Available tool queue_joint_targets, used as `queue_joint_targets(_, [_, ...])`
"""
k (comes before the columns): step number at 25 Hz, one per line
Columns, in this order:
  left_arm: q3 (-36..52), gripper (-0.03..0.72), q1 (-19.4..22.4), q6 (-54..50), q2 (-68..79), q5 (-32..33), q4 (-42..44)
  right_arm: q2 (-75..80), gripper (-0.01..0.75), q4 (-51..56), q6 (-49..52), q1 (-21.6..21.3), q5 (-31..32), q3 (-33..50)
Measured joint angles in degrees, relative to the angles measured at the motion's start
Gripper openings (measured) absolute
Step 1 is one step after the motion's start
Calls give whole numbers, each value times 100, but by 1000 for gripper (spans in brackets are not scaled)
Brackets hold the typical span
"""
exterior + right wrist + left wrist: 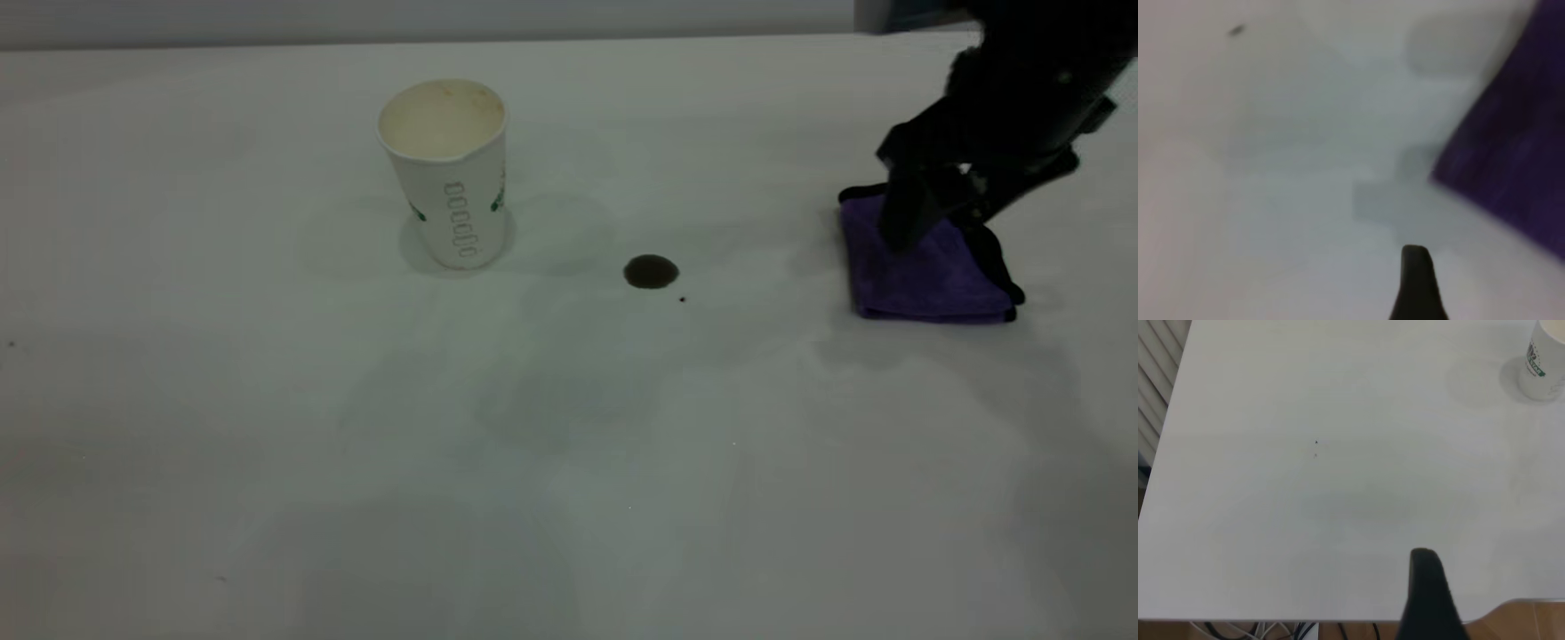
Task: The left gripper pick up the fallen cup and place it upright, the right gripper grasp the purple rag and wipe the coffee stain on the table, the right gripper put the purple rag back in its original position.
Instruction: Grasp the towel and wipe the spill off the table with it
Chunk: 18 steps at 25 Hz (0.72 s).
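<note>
The white paper cup (pixel 444 173) stands upright at the table's back left, mouth up; it also shows in the left wrist view (pixel 1545 360). The small round brown coffee stain (pixel 651 271) lies to the right of the cup. The folded purple rag (pixel 925 276) lies flat at the right, and also shows in the right wrist view (pixel 1518 140). My right gripper (pixel 942 236) is down over the rag's far part, jaws apart. One of its fingers (pixel 1415 280) shows above bare table beside the rag. My left gripper is outside the exterior view; one black finger (pixel 1428 593) shows near the table edge, far from the cup.
A tiny black speck (pixel 682 300) lies just right of the stain. The white table (pixel 569 462) stretches wide in front. In the left wrist view the table's edge (pixel 1338 620) has cables and floor beyond it.
</note>
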Motion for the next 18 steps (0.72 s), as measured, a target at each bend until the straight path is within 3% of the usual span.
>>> queue_joint_targets(7, [0, 551, 0, 0, 0, 0, 0, 1175, 595, -1663, 1309, 0, 605, -1378])
queue_joint_targets(13, [0, 551, 0, 0, 0, 0, 0, 1750, 593, -1752, 1424, 0, 904, -2108])
queue_joint_targets(18, [0, 551, 0, 0, 0, 1, 0, 1919, 576, -1678, 1424, 0, 896, -2233])
